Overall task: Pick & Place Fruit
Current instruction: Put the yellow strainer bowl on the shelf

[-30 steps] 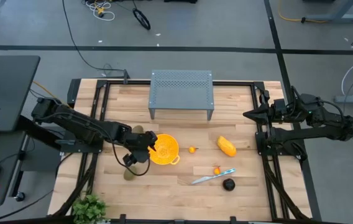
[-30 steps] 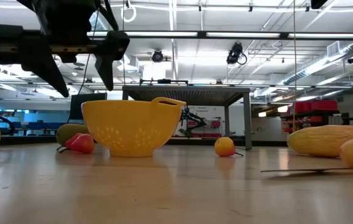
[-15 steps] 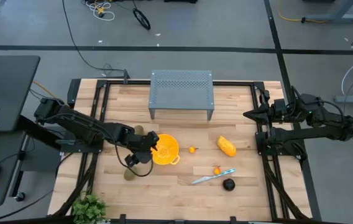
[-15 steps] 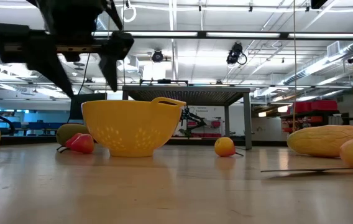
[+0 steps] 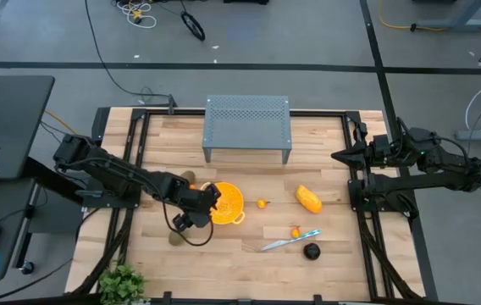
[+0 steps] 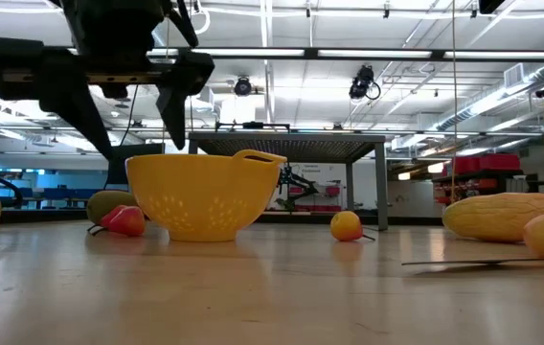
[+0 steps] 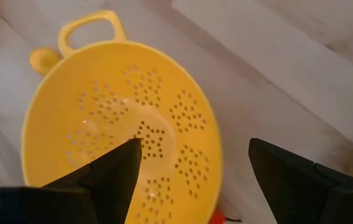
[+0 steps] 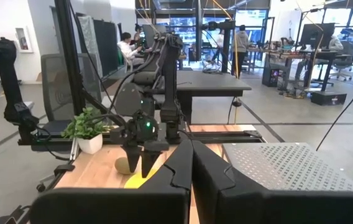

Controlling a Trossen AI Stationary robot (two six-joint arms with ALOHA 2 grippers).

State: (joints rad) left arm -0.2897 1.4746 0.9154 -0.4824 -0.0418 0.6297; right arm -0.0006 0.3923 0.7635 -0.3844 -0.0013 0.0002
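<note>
No lettering, label, brand mark, number or sign can be read anywhere — not in the table views, and not in the room beyond, where any signage is too small or blurred to make out.

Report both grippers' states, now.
Left gripper: open, holding nothing, above the yellow colander's left edge.
Right gripper: closed, holding nothing, parked at the table's right side.

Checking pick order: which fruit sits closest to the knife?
The small orange fruit, right beside the knife near its blue handle. The dark round fruit lies a little farther; the yellow oblong and the other small orange one are clearly farther.
</note>
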